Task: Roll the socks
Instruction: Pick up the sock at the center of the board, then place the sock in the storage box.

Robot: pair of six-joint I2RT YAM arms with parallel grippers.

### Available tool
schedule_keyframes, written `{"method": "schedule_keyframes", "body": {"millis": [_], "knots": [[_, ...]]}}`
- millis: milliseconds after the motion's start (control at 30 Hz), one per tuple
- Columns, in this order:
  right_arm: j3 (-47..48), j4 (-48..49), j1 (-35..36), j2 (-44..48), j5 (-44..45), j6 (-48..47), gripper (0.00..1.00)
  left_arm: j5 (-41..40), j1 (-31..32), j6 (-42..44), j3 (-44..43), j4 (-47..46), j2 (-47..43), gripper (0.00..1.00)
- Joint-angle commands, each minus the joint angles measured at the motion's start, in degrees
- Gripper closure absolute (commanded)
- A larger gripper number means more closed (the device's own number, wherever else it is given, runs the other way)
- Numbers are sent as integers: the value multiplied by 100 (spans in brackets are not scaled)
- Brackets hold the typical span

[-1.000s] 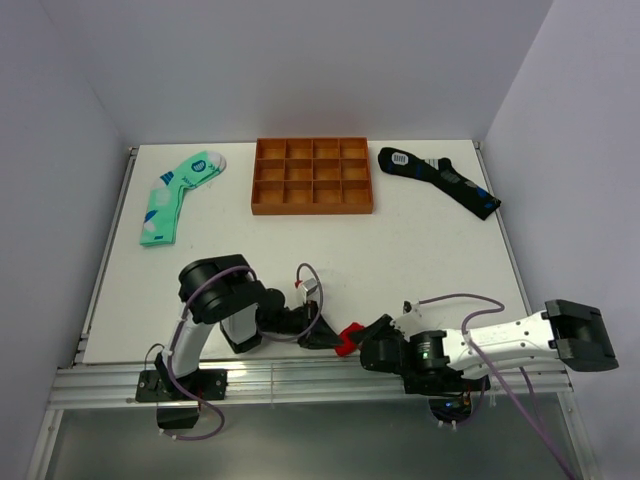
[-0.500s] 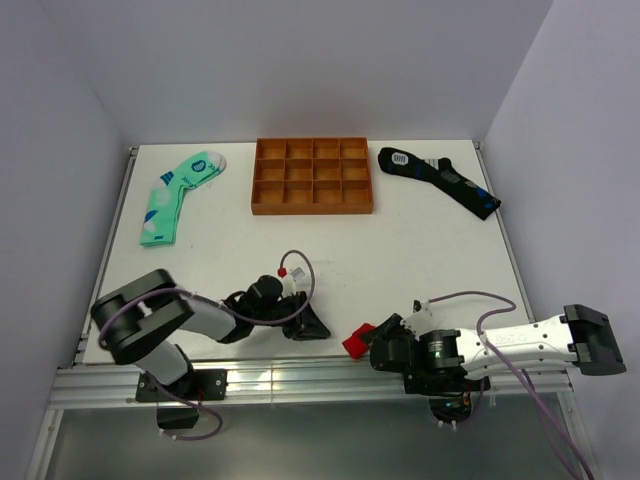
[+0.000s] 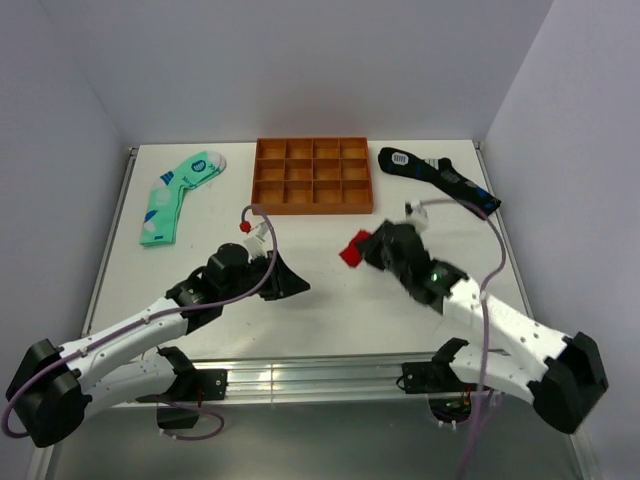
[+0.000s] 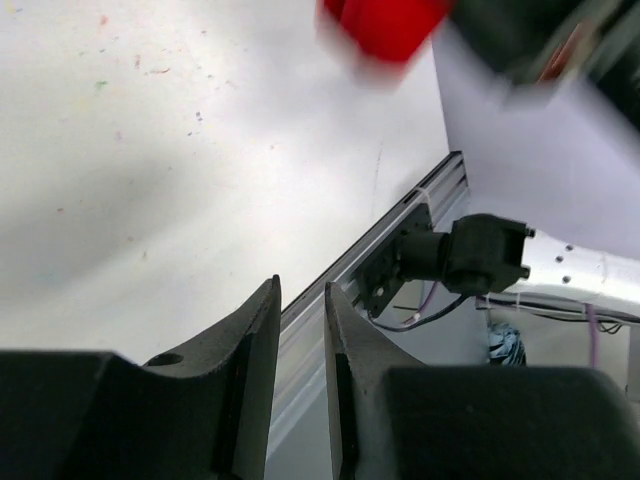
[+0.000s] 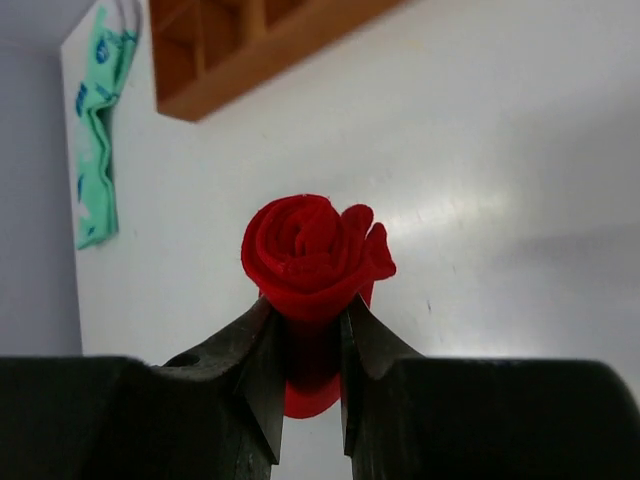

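Note:
A red sock (image 3: 352, 250), rolled into a tight coil (image 5: 315, 250), hangs above the middle of the table with my right gripper (image 3: 366, 248) shut on its lower part (image 5: 308, 318). It shows as a red blur (image 4: 385, 20) at the top of the left wrist view. My left gripper (image 3: 298, 287) hovers to the left of it, apart from it, its fingers (image 4: 262, 330) a narrow gap apart with nothing between them. A mint-green patterned sock (image 3: 178, 195) lies flat at the far left (image 5: 95, 130). A black sock with blue patches (image 3: 440, 180) lies flat at the far right.
An orange wooden tray (image 3: 312, 207) with several small compartments stands at the back middle, just beyond the red sock (image 5: 260, 55). The table's metal rail (image 3: 300, 375) runs along the near edge, where both arm bases sit.
My right gripper has carried the rolled red sock from the near edge up toward the middle of the table. My left gripper has risen and moved toward the back of the table.

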State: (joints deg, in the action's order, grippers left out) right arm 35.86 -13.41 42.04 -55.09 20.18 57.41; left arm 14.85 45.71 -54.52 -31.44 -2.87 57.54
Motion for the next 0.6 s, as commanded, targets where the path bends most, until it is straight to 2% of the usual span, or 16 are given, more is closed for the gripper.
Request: {"method": "schedule_keyframes", "body": {"millis": [0, 67, 133, 200, 300, 567], "knots": [[1243, 1165, -1310, -817, -2222, -2162, 100, -18, -98, 451, -196, 674, -234, 72], [1703, 1410, -2002, -1544, -2807, -2400, 100, 61, -142, 565, -248, 753, -322, 72], [2380, 1596, -2331, -2308, -3449, -2410, 100, 114, -177, 653, -336, 806, -418, 72], [3194, 1395, -2603, -2803, -3303, -2445, 100, 123, -194, 688, -380, 841, -480, 73], [3847, 1420, -2788, -3577, -3302, -2243, 100, 176, -256, 802, -450, 920, -568, 73], [4930, 1710, -2886, -5212, -3381, -1716, 100, 369, -353, 943, -407, 982, -744, 73]]}}
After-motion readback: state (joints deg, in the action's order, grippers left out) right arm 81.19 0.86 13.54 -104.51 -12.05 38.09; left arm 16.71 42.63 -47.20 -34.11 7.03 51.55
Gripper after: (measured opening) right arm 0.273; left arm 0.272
